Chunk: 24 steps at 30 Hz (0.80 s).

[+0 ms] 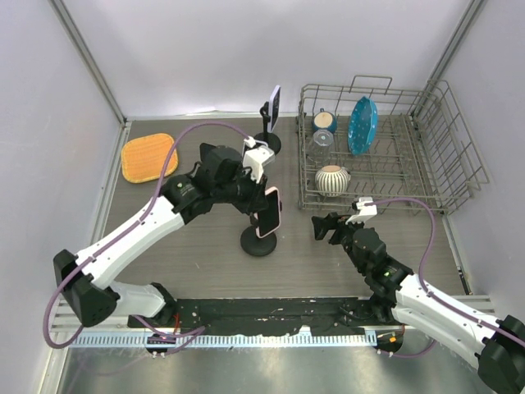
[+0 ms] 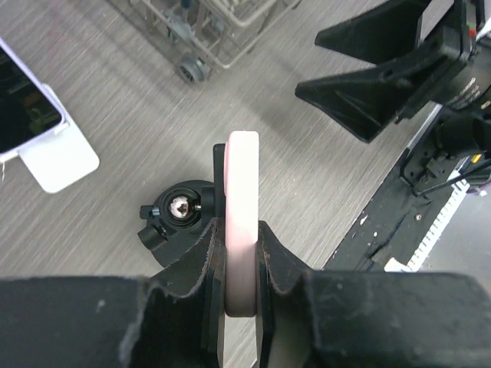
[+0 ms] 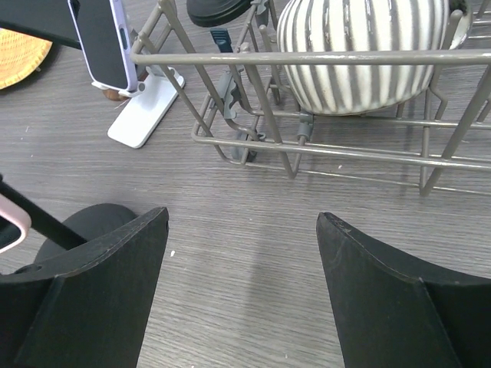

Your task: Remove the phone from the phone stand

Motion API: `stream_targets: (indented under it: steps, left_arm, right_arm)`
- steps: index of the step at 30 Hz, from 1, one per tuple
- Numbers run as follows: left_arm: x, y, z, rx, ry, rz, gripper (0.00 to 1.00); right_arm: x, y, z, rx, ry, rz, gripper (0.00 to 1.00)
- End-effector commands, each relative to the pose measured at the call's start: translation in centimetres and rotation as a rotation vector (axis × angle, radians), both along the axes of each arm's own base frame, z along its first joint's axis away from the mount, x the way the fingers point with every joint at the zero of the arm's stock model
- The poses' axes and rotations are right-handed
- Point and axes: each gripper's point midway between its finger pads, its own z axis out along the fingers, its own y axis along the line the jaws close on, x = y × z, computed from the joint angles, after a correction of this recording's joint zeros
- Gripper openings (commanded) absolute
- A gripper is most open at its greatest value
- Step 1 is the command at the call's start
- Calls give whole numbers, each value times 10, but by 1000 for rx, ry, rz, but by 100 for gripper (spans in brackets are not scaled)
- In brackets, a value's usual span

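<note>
A pink-cased phone [image 1: 268, 212] stands on edge over a black phone stand with a round base [image 1: 260, 243] in the middle of the table. My left gripper [image 1: 256, 199] is shut on the phone's edge. In the left wrist view both fingers press the phone's [image 2: 243, 192] sides, with the stand's ball-joint head [image 2: 178, 208] just to its left. I cannot tell whether the phone still sits in the stand. My right gripper [image 1: 324, 227] is open and empty just right of the stand. Its wrist view [image 3: 242, 253] shows the stand base [image 3: 80, 226] at the left.
A second phone in a lavender case [image 1: 275, 105] stands on another stand at the back; only that stand's base shows in the right wrist view [image 3: 103, 42]. A wire dish rack [image 1: 459, 164] at the right holds a striped bowl [image 1: 332, 178], a blue plate [image 1: 361, 125] and cups. An orange mat [image 1: 148, 157] lies back left.
</note>
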Motion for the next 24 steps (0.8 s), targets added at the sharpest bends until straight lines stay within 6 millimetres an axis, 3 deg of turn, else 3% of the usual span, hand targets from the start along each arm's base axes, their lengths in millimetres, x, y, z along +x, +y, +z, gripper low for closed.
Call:
stream_targets:
  steps: [1, 6, 15, 17, 20, 21, 23, 24]
  left_arm:
    - [8, 13, 47, -71, -171, 158, 0]
    - [18, 33, 43, -62, -226, 401, 0]
    - [29, 38, 33, -130, -147, 708, 0]
    - [30, 40, 26, -114, -129, 736, 2]
    - [28, 38, 18, -101, -112, 728, 29]
    - [28, 38, 18, -102, -111, 730, 43]
    - [27, 37, 22, -106, -114, 718, 57]
    - [27, 38, 25, -106, -123, 708, 69]
  right_arm:
    - [3, 8, 20, 36, -36, 28, 83]
    - [1, 15, 27, 38, -13, 62, 83]
    - [-5, 11, 38, -7, 33, 69, 83]
    - [-9, 8, 33, -46, 65, 74, 84]
    - [-13, 8, 37, -58, 87, 91, 84]
    - [-13, 9, 43, -53, 85, 95, 84]
    - [-16, 10, 44, -64, 104, 108, 84]
    - [-16, 12, 55, -53, 95, 117, 84]
